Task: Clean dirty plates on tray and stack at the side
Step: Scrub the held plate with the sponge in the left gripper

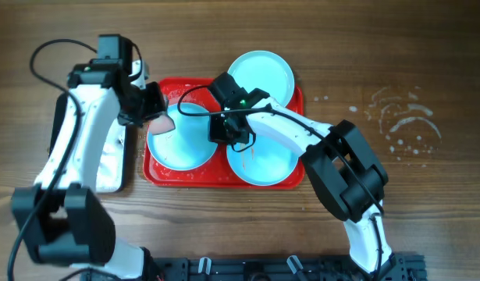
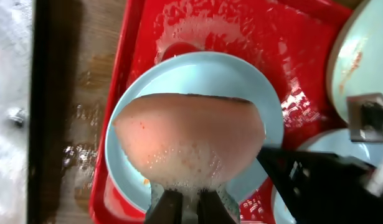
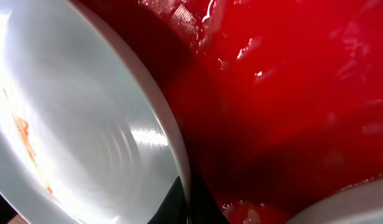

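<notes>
Three pale turquoise plates lie on the red tray (image 1: 158, 173): one at the left (image 1: 185, 148), one at the back right (image 1: 261, 72), one at the front right (image 1: 267, 164). My left gripper (image 1: 156, 108) is shut on a pink foamy sponge (image 1: 163, 122) just above the left plate (image 2: 197, 68); the left wrist view shows the sponge (image 2: 188, 140) clamped in the fingers (image 2: 190, 198). My right gripper (image 1: 230, 134) sits between the left and front right plates. In the right wrist view its fingers (image 3: 188, 199) pinch the rim of a plate (image 3: 85, 124) with an orange-brown streak, over the wet tray (image 3: 291, 93).
A black-rimmed silver pan (image 1: 115, 160) stands left of the tray and shows at the left edge of the left wrist view (image 2: 10, 93). White splash marks (image 1: 403, 117) are on the wooden table at the right. The right arm crosses over the front right plate.
</notes>
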Available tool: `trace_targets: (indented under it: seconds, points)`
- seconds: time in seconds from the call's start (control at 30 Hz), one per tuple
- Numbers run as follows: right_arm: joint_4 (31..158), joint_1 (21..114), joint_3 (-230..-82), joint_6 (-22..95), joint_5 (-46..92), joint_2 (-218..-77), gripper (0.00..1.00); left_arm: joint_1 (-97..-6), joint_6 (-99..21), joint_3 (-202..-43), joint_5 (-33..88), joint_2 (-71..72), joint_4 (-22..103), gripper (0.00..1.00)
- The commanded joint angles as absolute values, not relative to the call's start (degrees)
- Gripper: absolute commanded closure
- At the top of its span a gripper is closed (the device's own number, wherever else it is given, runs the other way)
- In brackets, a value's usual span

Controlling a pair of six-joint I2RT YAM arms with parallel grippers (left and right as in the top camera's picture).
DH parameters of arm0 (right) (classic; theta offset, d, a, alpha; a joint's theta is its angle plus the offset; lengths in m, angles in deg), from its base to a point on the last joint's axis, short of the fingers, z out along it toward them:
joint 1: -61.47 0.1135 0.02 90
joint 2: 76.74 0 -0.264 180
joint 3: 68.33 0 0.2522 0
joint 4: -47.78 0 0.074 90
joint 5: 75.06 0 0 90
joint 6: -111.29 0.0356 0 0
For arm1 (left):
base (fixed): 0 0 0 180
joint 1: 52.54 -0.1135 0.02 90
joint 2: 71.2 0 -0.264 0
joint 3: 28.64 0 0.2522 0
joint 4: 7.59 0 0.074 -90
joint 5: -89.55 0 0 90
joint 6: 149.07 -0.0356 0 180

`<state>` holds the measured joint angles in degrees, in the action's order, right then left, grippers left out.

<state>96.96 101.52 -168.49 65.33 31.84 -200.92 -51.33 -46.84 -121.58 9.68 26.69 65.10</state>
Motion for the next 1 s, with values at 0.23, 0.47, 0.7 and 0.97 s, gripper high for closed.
trace_targets:
  seconds: [0.23,0.47,0.7,0.97]
  points:
    - [97.79,101.96,-167.33,63.64,28.50,-201.88,0.96,-44.34,-48.00,-112.84,2.34,38.55,56.54,0.96]
    - [97.42,101.90,-167.30,63.47,28.52,-201.88,0.95,-44.34,-43.13,-105.71,-14.95,38.55,50.70,0.96]
    - [97.38,101.90,-167.30,63.45,28.50,-201.88,0.96,-44.14,-37.16,-106.98,-27.52,38.53,51.44,0.96]
    - [97.36,101.90,-167.30,63.23,28.50,-201.88,0.96,-42.37,-48.42,-111.42,6.34,39.76,50.66,0.96]
